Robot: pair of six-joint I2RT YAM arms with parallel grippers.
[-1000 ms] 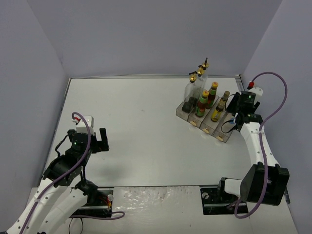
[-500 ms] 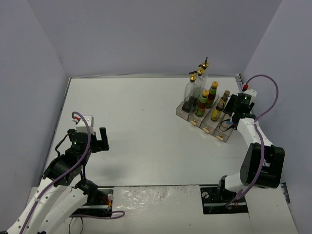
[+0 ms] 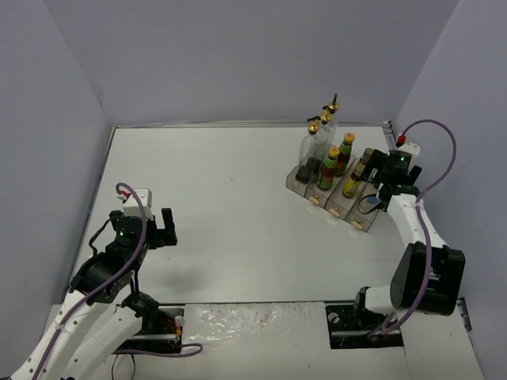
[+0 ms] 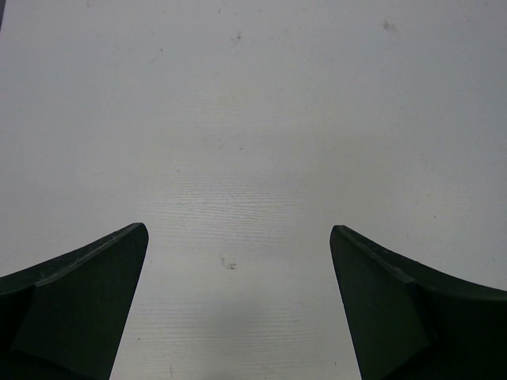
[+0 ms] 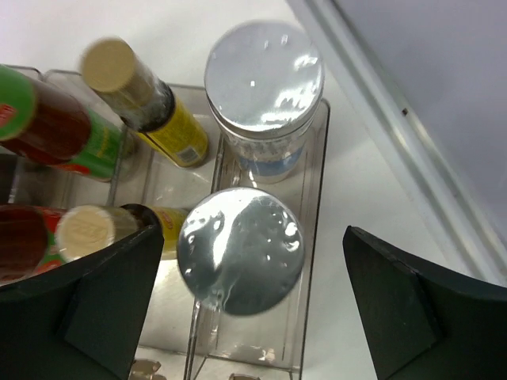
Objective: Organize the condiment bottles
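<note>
Far right part of the table (image 3: 222,182): a clear plastic rack (image 3: 339,210) stands at an angle, close to the right wall. It has four compartments in a row. Every bottle seen stands upright inside it.

Compartments, left end to right end:
- First: tall glass bottles (image 3: 321,138) with gold pourers. From above, two pourers are certain. A third may be tucked between them, but the view is too crowded to be sure.
- Second: red-sauce bottles (image 3: 329,168) with yellow caps and green labels, one behind the other.
- Third: dark yellow-labelled bottles (image 3: 354,185) with pale caps, also one behind the other.
- Fourth: two silver-lidded shakers. The near shaker (image 5: 242,249) and far shaker (image 5: 264,75) have their lids close together, apart by a narrow gap.

The right gripper (image 5: 253,301) hangs over the fourth compartment, directly above the near shaker. Its fingers (image 5: 103,309) are spread wide, one on each side of the lid. There is clear daylight on the right side and a slimmer gap on the left. It grasps nothing.

The left gripper (image 4: 238,309) is over the near left part of the table, well apart from the rack. Its fingers stand wide apart with only bare white surface between them, and it holds nothing.
</note>
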